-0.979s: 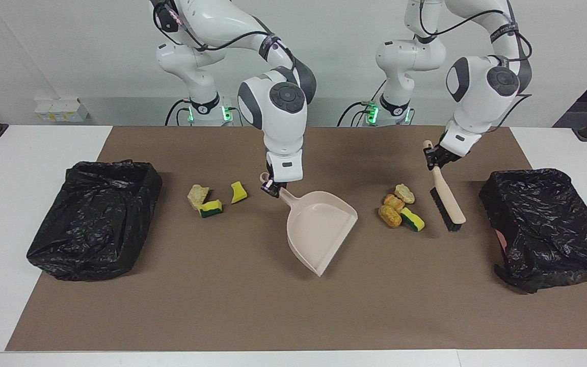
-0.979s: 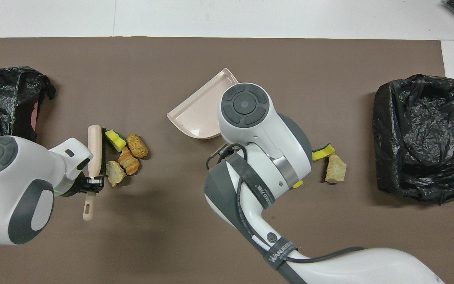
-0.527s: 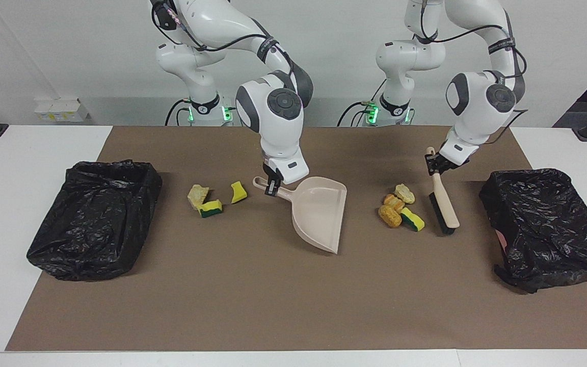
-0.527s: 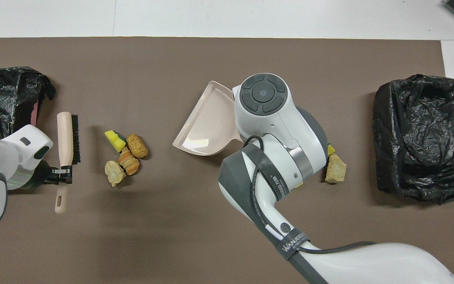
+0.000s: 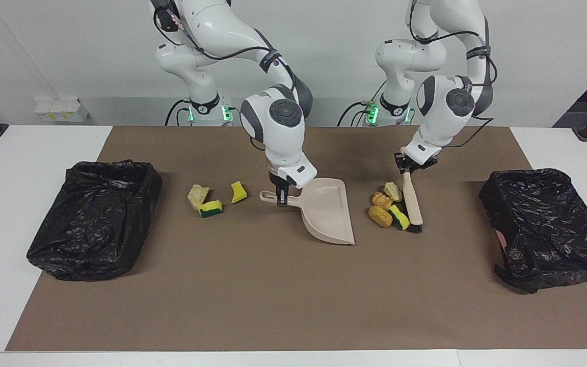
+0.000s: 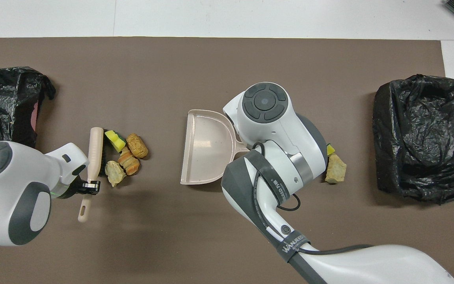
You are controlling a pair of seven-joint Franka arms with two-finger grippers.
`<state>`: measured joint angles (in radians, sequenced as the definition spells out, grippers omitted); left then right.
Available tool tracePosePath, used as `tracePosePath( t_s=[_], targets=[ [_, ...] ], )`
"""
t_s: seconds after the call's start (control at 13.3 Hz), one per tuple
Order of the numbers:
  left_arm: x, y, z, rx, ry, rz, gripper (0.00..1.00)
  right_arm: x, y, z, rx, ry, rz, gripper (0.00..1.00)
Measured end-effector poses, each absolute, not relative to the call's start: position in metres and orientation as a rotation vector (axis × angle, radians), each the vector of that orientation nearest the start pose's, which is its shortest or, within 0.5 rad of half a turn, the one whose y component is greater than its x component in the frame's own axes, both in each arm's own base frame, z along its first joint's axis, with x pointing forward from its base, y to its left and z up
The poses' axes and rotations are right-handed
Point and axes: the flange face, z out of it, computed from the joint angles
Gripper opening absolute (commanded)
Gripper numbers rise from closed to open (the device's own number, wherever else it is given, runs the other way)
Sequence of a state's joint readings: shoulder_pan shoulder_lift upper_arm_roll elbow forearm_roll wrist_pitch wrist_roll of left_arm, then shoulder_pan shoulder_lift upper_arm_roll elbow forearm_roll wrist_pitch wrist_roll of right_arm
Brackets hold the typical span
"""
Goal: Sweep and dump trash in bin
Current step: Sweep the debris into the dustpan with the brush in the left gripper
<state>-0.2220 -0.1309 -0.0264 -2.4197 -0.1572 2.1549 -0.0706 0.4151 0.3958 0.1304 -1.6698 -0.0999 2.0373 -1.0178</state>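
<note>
Several pieces of trash (image 5: 388, 209) (image 6: 126, 156), golden chunks and a yellow-green sponge scrap, lie bunched together. The beige brush (image 5: 411, 204) (image 6: 94, 154) touches them on the side toward the left arm's end, bristles down. My left gripper (image 5: 406, 165) (image 6: 90, 185) is shut on its handle. The beige dustpan (image 5: 326, 211) (image 6: 207, 157) lies low on the mat, its open mouth facing that pile across a short gap. My right gripper (image 5: 280, 196) is shut on the pan's handle. Three more trash scraps (image 5: 214, 199) lie toward the right arm's end; the right arm partly covers them from overhead.
A bin lined with a black bag (image 5: 95, 219) (image 6: 420, 138) stands at the right arm's end of the brown mat. A second black-lined bin (image 5: 543, 224) (image 6: 2, 102) stands at the left arm's end. The mat's front strip (image 5: 293, 306) is bare.
The left gripper swung the brush away, then back against the pile, nudging it toward the dustpan. The right gripper turned the dustpan until its mouth faces the pile.
</note>
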Motion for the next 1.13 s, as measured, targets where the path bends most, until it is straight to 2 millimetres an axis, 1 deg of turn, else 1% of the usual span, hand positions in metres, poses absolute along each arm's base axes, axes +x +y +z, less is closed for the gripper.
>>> tracePosePath(
  t_s=[0.23, 0.38, 0.45, 0.6, 0.75, 0.83, 0.9, 0.98, 1.13],
  targets=[
    [0.420, -0.188, 0.350, -3.297, 0.138, 0.254, 0.00, 0.572, 0.332, 0.373, 2.139, 2.248, -0.046, 0.00],
    [0.404, -0.228, 0.352, -3.347, 0.135, 0.266, 0.00, 0.572, 0.334, 0.370, 2.118, 2.252, -0.039, 0.00],
    [0.399, -0.243, 0.354, -3.376, 0.117, 0.256, 0.00, 0.573, 0.335, 0.369, 2.110, 2.254, -0.031, 0.00],
    [0.395, -0.261, 0.361, -3.434, 0.082, 0.232, 0.00, 0.574, 0.335, 0.367, 2.096, 2.264, -0.019, 0.00],
    [0.402, -0.268, 0.373, -3.468, 0.056, 0.211, 0.00, 0.575, 0.335, 0.366, 2.094, 2.267, -0.019, 0.00],
    [0.407, -0.266, 0.380, -3.478, 0.026, 0.212, 0.00, 0.575, 0.335, 0.366, 2.094, 2.267, -0.019, 0.00],
    [0.414, -0.259, 0.387, -3.478, -0.014, 0.247, 0.00, 0.575, 0.335, 0.366, 2.094, 2.267, -0.018, 0.00],
    [0.421, -0.245, 0.393, -3.472, -0.070, 0.309, 0.00, 0.575, 0.335, 0.366, 2.094, 2.267, -0.018, 0.00],
    [0.434, -0.207, 0.400, -3.438, -0.238, 0.438, 0.00, 0.575, 0.335, 0.366, 2.093, 2.267, -0.018, 0.00]
  ],
)
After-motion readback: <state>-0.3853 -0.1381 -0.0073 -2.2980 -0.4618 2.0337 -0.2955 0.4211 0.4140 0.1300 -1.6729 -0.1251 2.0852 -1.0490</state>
